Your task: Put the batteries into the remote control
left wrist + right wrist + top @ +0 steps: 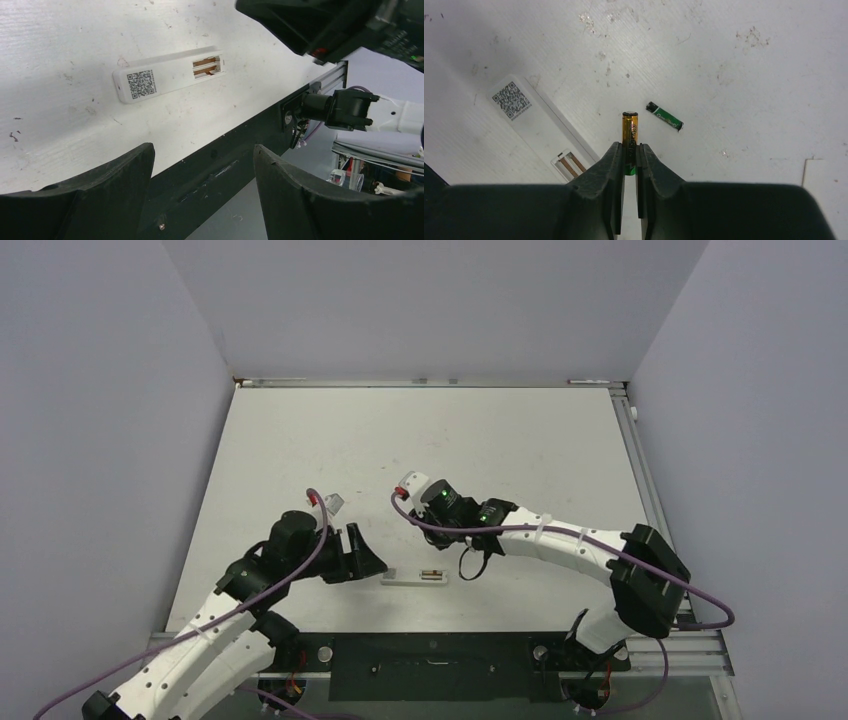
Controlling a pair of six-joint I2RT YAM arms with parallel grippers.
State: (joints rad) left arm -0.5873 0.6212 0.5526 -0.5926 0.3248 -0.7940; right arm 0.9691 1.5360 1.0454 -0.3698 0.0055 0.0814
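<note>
The white remote control (418, 577) lies back up near the table's front edge, its battery compartment (207, 66) open and showing metal contacts. It also shows in the right wrist view (541, 127). My right gripper (629, 146) is shut on the yellow-gold battery (630, 131) and holds it above the table, just right of the remote's compartment end. The dark green battery (664, 116) lies loose on the table beyond it. My left gripper (202, 155) is open and empty, just left of the remote in the top view (368, 558).
A black rail (225, 155) runs along the table's near edge below the remote. A flat white piece (826, 195) lies at the right edge of the right wrist view. Grey walls enclose the table on three sides.
</note>
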